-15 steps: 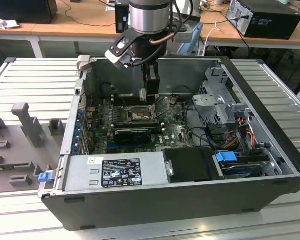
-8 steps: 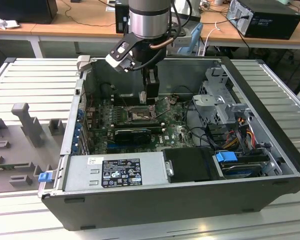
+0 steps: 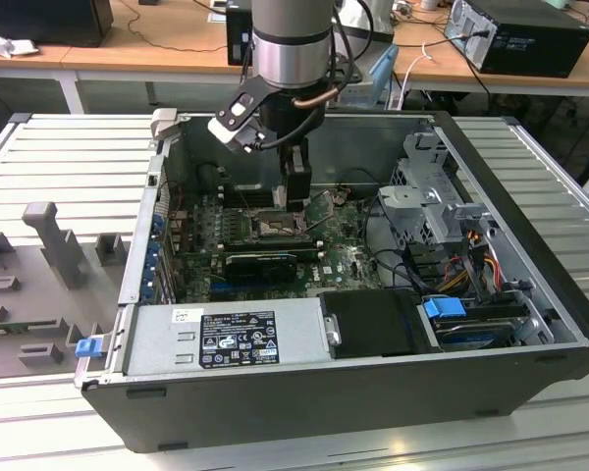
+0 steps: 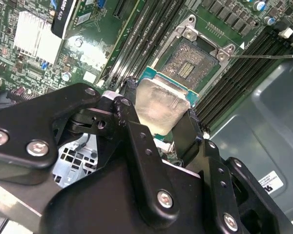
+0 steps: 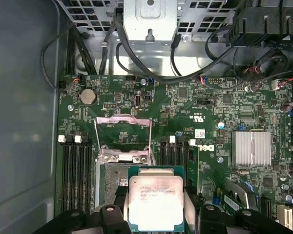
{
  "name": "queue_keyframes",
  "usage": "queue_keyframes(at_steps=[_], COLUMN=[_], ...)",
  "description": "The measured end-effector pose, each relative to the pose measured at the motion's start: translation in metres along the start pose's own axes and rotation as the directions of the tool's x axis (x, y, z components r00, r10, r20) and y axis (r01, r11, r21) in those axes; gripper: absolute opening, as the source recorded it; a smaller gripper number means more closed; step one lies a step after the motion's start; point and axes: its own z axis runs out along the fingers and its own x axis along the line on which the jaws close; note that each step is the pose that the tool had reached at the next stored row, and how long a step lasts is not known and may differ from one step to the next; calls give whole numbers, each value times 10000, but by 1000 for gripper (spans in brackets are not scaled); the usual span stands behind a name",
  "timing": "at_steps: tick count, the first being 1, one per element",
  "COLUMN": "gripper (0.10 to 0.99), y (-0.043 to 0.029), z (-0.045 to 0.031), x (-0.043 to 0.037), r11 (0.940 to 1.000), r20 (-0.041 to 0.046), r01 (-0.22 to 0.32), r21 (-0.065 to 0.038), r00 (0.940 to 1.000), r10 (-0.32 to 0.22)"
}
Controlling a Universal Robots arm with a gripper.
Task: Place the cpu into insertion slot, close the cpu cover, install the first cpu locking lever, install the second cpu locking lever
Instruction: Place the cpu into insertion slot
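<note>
The gripper (image 4: pixel 162 111) is clamping the cpu (image 4: pixel 161 103), its black fingers (image 4: pixel 132 124) pressing on two opposite edges of the chip, with the silvery top facing up between them. In the first wrist view the cpu (image 5: pixel 155 202) is hanging over one end of the insertion slot (image 5: pixel 112 178) and covering part of it. Whether the chip is touching the slot cannot be told. In the second wrist view the pale pin field of the insertion slot (image 4: pixel 188 66) is lying bare just beyond the chip. The cpu cover (image 5: pixel 123 120) is standing swung open at the far side of the slot, with the green board showing through its square window.

In the exterior view the gripper (image 3: pixel 294 199) is reaching down into the open computer case (image 3: pixel 510 285), and the insertion slot (image 3: pixel 275 226) is sitting at its 7 o'clock, just beside the tips. The motherboard (image 3: pixel 348 260) is lying flat around the slot. A black graphics card (image 3: pixel 260 263) is lying at 6 o'clock of the slot, and the power supply (image 3: pixel 226 339) is sitting farther out along 6 o'clock. A drive cage (image 3: pixel 427 196) is standing at 3 o'clock of the gripper. The case is resting on a ribbed grey surface (image 3: pixel 69 157).
</note>
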Motion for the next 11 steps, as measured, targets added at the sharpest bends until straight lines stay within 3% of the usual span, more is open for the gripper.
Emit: queue_keyframes(at_steps=[11], gripper=[537], y=[-18], z=[218], x=[-10], r11=[10000], r20=[-62], r01=[1], r21=[1], r00=[10000], r10=[-1])
